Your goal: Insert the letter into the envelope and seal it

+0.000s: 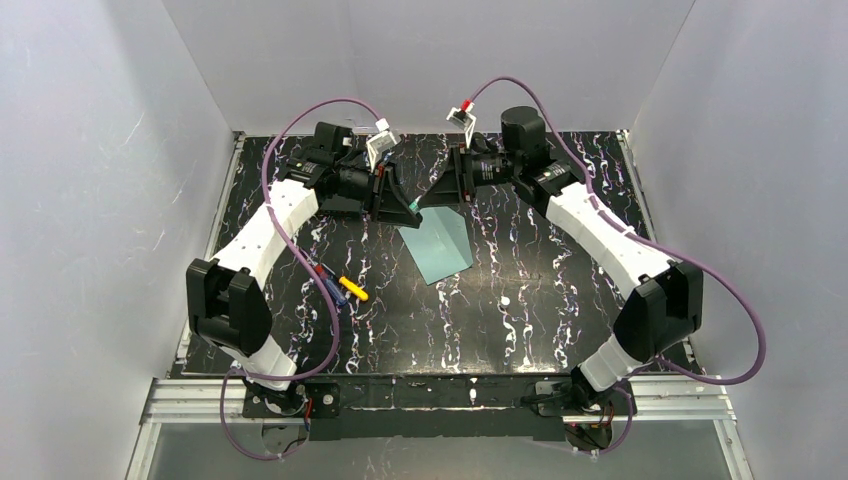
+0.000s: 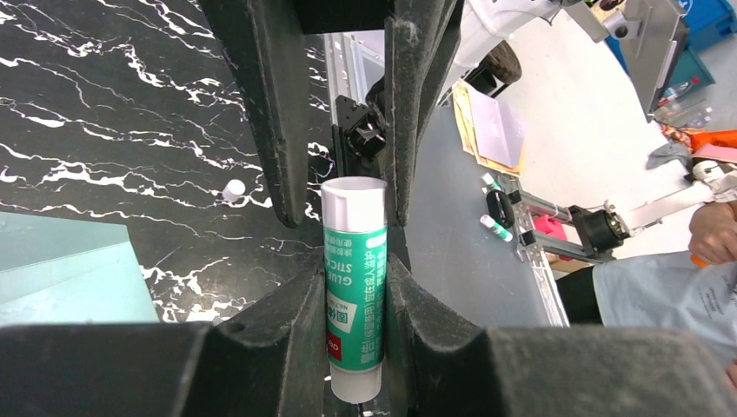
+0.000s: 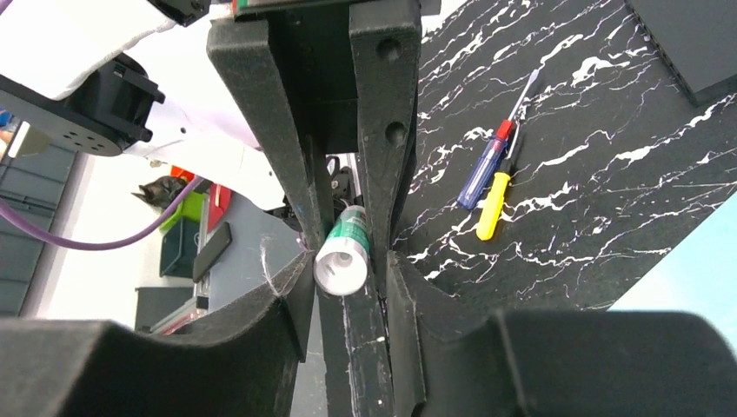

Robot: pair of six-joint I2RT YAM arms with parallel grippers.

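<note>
Left gripper (image 1: 400, 205) is clamped on a green and white glue stick (image 2: 355, 287); its two fingers (image 2: 269, 113) press the tube from both sides. Right gripper (image 1: 432, 200) faces it tip to tip, above the far end of the teal envelope (image 1: 440, 248). In the right wrist view the right fingers (image 3: 382, 148) are around the white end (image 3: 341, 265) of the same glue stick, and this gripper is still closing on it. The envelope lies flat on the black marbled table (image 1: 520, 300), near the middle. The letter shows in no view, and I cannot tell where it is. A blue screwdriver (image 3: 482, 169) and a yellow one (image 3: 493, 204) lie side by side on the table, left of the envelope and apart from it. A small white round thing (image 2: 232, 189) lies on the table to the right of the envelope.
</note>
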